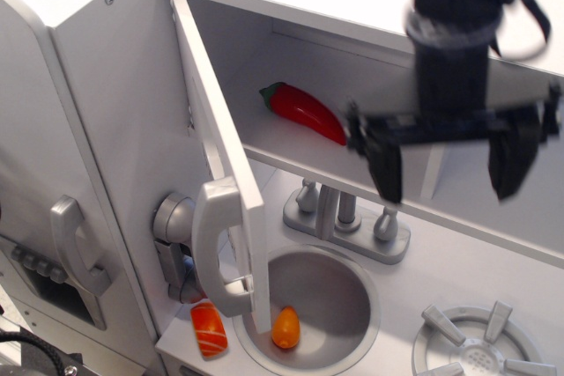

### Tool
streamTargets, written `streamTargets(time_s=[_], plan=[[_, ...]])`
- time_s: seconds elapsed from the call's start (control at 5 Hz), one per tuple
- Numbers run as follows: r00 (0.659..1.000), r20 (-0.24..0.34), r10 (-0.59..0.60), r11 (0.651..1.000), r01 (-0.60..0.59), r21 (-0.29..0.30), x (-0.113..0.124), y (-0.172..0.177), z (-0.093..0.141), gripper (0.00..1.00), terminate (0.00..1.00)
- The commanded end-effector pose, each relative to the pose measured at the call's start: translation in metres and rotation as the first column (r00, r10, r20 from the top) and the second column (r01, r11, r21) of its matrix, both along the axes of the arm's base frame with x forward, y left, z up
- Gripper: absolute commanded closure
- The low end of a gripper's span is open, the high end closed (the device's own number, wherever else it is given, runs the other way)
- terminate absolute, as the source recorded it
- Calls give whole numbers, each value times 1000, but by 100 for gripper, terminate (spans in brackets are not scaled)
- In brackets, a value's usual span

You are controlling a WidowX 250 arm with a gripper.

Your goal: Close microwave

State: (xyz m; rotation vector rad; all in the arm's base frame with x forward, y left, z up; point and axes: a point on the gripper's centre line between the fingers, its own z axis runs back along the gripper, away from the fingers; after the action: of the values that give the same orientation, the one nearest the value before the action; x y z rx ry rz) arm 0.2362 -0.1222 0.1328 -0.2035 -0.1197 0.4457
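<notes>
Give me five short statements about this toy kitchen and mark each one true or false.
1. The microwave door stands open. True.
2. A red pepper lies inside the microwave. True.
3. The hand grips the door's handle. False: it hangs open in front of the compartment, apart from the handle.
4. The sink is empty. False: an orange piece lies in it.
5. A salmon piece lies left of the sink. True.
</notes>
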Motion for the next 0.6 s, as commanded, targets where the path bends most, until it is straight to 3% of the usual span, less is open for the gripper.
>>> streamTargets(time_s=[0.0,0.2,0.4], plan=[[996,68,49,999,-49,-7,4,53,61,0,0],[996,53,73,995,-76,69,0,77,61,0,0],[994,58,95,991,-100,90,-6,101,54,0,0]])
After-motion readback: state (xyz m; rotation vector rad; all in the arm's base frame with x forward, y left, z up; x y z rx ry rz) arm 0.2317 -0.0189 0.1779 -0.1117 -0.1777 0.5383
